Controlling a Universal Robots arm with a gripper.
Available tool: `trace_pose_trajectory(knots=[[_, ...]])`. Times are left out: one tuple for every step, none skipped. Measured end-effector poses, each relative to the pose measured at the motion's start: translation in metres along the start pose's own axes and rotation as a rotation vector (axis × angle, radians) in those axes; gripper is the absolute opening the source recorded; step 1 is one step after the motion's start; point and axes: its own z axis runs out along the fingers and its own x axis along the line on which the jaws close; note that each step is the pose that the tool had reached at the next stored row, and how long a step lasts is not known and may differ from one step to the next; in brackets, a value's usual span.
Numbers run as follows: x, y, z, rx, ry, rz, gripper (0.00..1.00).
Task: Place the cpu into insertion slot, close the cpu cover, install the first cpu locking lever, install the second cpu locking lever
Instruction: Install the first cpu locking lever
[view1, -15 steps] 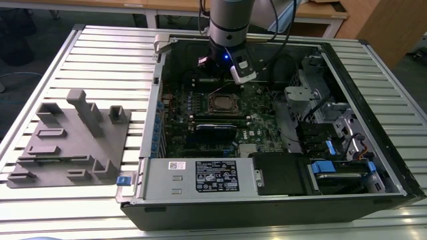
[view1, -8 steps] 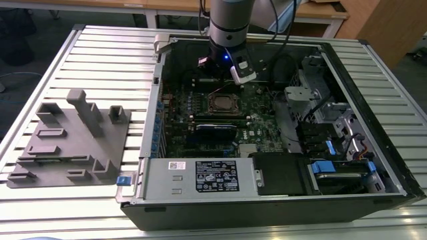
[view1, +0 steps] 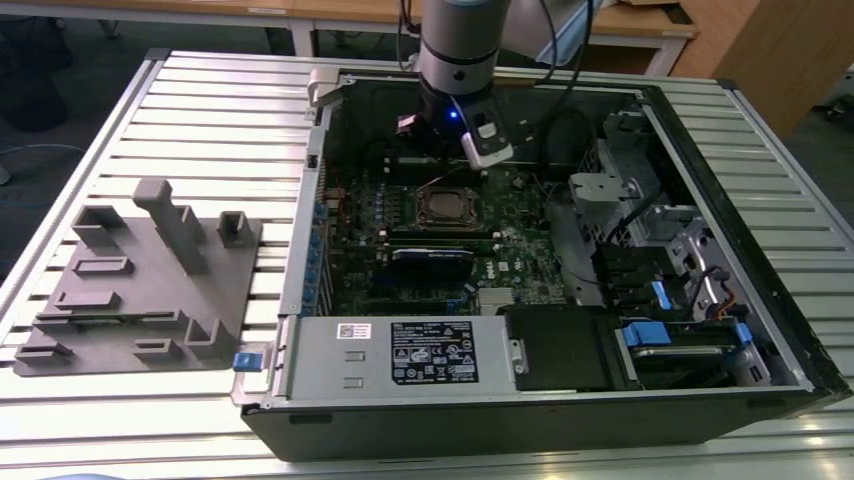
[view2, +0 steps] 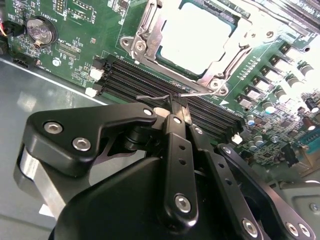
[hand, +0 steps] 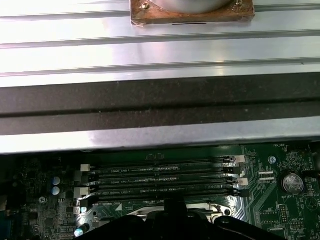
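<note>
The cpu (view2: 197, 32) is lying in the insertion slot (view2: 169, 49), under the lowered cpu cover (view2: 145, 27). Just beside it, the gripper (view2: 177, 102) is holding its jaws closed at 1 thin wire cpu locking lever (view2: 150, 98). The lever is probably springy and slippery, best taken near its bent free end.

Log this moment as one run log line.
cpu in place | cpu cover down over it | gripper shut, tips at locking lever

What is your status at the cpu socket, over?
Gripper shut, tips at the thin wire lever. Cpu seated, cpu cover down over it. Memory slots right beside the tips.
</note>
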Motion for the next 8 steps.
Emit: trace_pose_trajectory(knots=[[-0.0004, 0.0001, 0.0001, 0.0001, 0.0000, 0.000, 0.11], [-0.0010, 0.0002, 0.0003, 0.0002, 0.0001, 0.000, 0.11], [-0.0019, 0.0002, 0.0006, 0.0002, 0.0001, 0.000, 0.11], [-0.0026, 0.0003, 0.0008, 0.0002, 0.0001, 0.000, 0.11], [-0.0033, 0.0004, 0.0009, 0.0002, 0.0001, 0.000, 0.11], [-0.0038, 0.0005, 0.0010, 0.0003, 0.0002, 0.000, 0.11], [-0.0040, 0.0005, 0.0010, 0.0003, 0.0001, 0.000, 0.11], [-0.0040, 0.0005, 0.0010, 0.0003, 0.0001, 0.000, 0.11]])
